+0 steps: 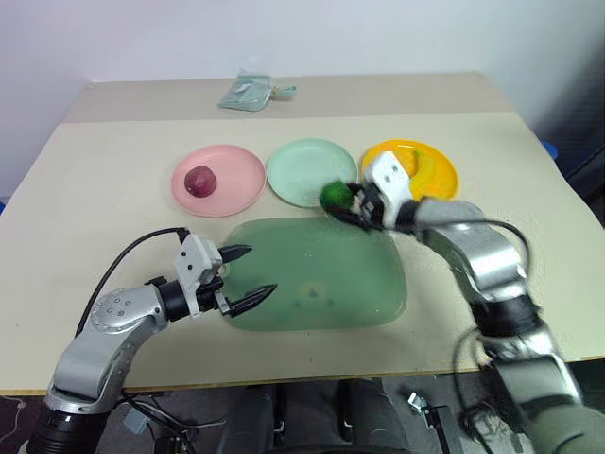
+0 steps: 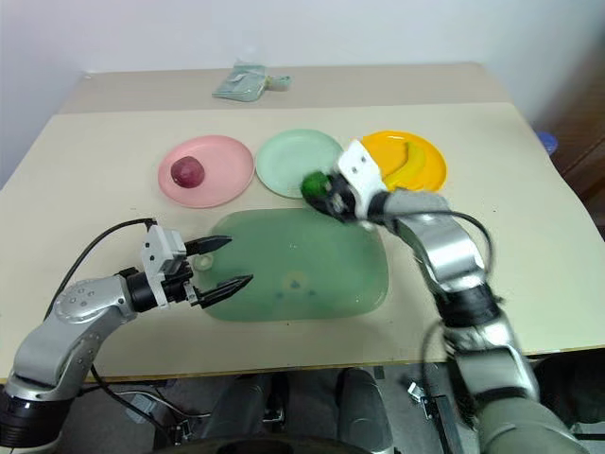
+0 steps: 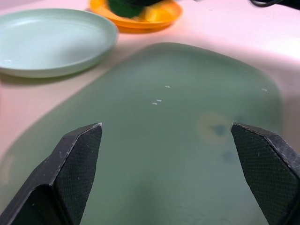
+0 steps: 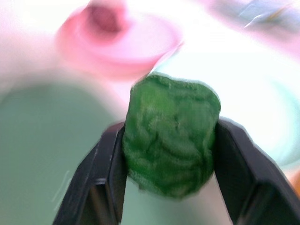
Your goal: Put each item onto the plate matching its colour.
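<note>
1. Large translucent green cutting board [image 1: 317,276], rounded plastic slab: lies flat under and ahead of the left gripper [image 1: 248,276], and just below the right gripper's [image 4: 171,154] fingertips.
2. Three round shallow plastic plates sit in a row beyond the board. Pink plate [image 1: 219,180] carries the round dark maroon toy fruit [image 1: 199,181]. Yellow-orange plate [image 1: 410,168] carries the curved yellow toy banana [image 1: 427,168]. Pale mint green plate [image 1: 311,171] is bare, just past the right fingertips.
3. Right arm reaches in from the right, wrist angled toward the mint plate, fingers pointing slightly down.
4. Left arm is bent low at the near left board edge, black fingers [image 3: 75,164] spread wide with nothing between them, only board below.
5. Bumpy green broccoli-like toy ball [image 4: 171,145]: clamped between both right fingers across its middle, off the table, at the near rim of the mint plate.
6. Handling judgement: looks light, probably soft or rubbery, and the knobbly surface should give decent friction. Round shape may roll on release, so drop it low, near the plate centre.
</note>
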Available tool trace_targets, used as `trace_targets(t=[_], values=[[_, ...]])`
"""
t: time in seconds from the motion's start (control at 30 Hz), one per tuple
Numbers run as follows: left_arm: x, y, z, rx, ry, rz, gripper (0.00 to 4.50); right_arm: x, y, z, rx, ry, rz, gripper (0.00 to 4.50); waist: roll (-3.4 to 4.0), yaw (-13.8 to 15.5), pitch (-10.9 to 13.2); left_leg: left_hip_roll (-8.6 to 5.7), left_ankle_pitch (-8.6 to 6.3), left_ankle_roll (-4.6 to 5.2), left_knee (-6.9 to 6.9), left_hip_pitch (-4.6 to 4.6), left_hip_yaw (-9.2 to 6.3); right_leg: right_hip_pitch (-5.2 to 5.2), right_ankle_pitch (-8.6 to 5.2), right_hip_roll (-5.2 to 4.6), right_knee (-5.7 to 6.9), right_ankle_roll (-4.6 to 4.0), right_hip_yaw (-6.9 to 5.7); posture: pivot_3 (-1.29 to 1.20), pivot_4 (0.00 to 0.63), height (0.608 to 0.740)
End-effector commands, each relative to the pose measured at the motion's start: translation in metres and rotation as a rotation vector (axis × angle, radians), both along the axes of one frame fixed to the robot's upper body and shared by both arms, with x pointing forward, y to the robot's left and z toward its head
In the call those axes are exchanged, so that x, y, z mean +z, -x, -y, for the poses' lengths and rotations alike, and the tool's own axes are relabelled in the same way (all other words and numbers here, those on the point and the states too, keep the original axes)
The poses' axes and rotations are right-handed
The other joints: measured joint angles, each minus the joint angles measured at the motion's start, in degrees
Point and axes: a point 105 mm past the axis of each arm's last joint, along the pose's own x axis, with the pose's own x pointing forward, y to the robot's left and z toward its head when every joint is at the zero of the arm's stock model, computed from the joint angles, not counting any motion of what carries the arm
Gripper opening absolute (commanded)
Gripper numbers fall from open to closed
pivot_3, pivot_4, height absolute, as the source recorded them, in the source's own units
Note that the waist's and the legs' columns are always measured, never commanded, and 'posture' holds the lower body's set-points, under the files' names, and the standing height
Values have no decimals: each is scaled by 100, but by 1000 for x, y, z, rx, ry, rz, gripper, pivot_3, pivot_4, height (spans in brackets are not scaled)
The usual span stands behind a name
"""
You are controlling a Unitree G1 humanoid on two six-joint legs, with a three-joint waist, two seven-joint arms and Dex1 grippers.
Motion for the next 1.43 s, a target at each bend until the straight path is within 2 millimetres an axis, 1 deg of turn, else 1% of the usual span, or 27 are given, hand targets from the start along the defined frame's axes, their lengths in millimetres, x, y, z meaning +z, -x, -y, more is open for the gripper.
trace_targets(t=[0.03,0.13,0.2,0.27,0.37,0.43,0.47,0.5,0.6,0.67,0.7,0.73,0.8,0.9,0.97,1.03,1.07,1.13,1.23,1.43], values=[[14,-9,-10,76,2,92,4500,-5,-39,-4,-213,1,-13,2168,0,18,0,-2,1,-1,0,-2,0,-3,0,-1,1,0,0,0,150,740],[16,-17,-21,168,-9,122,4500,-8,-54,-25,-223,1,3,2168,0,12,0,-7,1,-1,-8,-5,-6,-3,0,0,8,0,-4,0,150,740],[15,-18,-27,202,-23,137,4500,-9,-59,-34,-220,-2,6,2168,1,-19,1,-8,1,-1,-12,-6,-4,-4,0,2,7,0,-5,0,150,740],[16,-14,-34,250,-25,150,4500,-8,-61,-43,-181,-16,7,2168,3,-53,2,-7,1,-2,-16,-6,-2,-5,0,5,7,1,-6,0,150,740],[17,-11,-38,293,-18,159,4500,-5,-61,-44,-137,-42,11,3352,3,-80,2,-1,3,-4,-17,-6,-1,-5,0,11,5,1,-6,0,150,740],[17,-9,-37,303,-15,161,4500,2,-60,-39,-124,-53,49,4340,3,-78,2,-1,3,-5,-17,-6,-3,-3,0,11,5,1,-8,0,150,740],[17,-8,-37,306,-14,162,4500,6,-58,-36,-109,-57,73,4432,4,-77,2,-1,3,-5,-16,-6,-2,-2,0,11,5,1,-8,0,150,740],[17,-8,-37,313,-14,163,4500,12,-54,-33,-79,-63,106,4432,3,-62,2,-1,3,-6,-16,-6,-2,-2,0,11,5,1,-7,0,150,740],[18,-8,-39,334,-15,171,4500,26,-35,-16,18,-68,203,4432,3,-19,2,-1,3,-6,-16,-6,-4,-3,0,10,5,1,-7,0,150,740],[20,-9,-43,355,-5,176,4500,36,-15,2,88,-72,292,4432,3,26,1,-2,3,-6,-15,-6,-6,0,0,8,3,2,-8,0,150,740],[21,-10,-48,371,-7,177,4500,36,-4,14,122,-67,302,4432,3,20,1,-2,3,-5,-14,-6,-8,3,0,8,2,2,-9,0,150,740],[21,-10,-52,388,-13,178,4500,33,6,25,149,-54,298,4432,2,29,1,-3,3,-5,-13,-5,-6,3,0,7,1,2,-9,0,150,740],[19,-11,-68,438,-37,175,4500,19,21,51,166,-6,253,4432,2,20,1,-2,2,-4,-12,-4,-8,8,0,6,-1,2,-9,0,150,740],[14,-11,-97,536,-76,162,4500,-3,37,96,121,41,146,4432,1,12,1,0,2,-4,-11,1,-4,8,0,6,-4,2,-8,0,150,740],[13,-9,-115,592,-91,156,4500,-10,46,119,83,42,101,4432,2,11,1,3,2,-2,-12,2,0,7,0,6,-6,1,-7,0,150,740],[11,-6,-129,631,-96,148,4500,-16,52,137,45,59,74,4432,2,1,1,4,1,-1,-12,3,2,7,-1,7,-7,1,-6,0,150,740],[10,-4,-133,643,-98,143,4500,-20,55,143,30,72,63,4432,2,9,1,5,1,-1,-11,4,5,7,-1,5,-9,1,-4,0,150,740],[8,-1,-135,648,-99,138,4500,-24,57,152,13,78,43,4432,1,19,1,5,0,1,-10,5,5,8,-1,2,-10,1,-4,0,150,740],[7,1,-135,654,-95,135,4500,-29,58,155,3,80,23,4432,0,30,0,4,-1,2,-7,5,4,8,0,-2,-9,1,-2,0,150,740],[5,4,-127,659,-79,133,4500,-34,50,145,17,52,21,4432,0,29,0,3,-2,2,-6,4,1,8,0,-7,-9,0,0,0,150,740]])
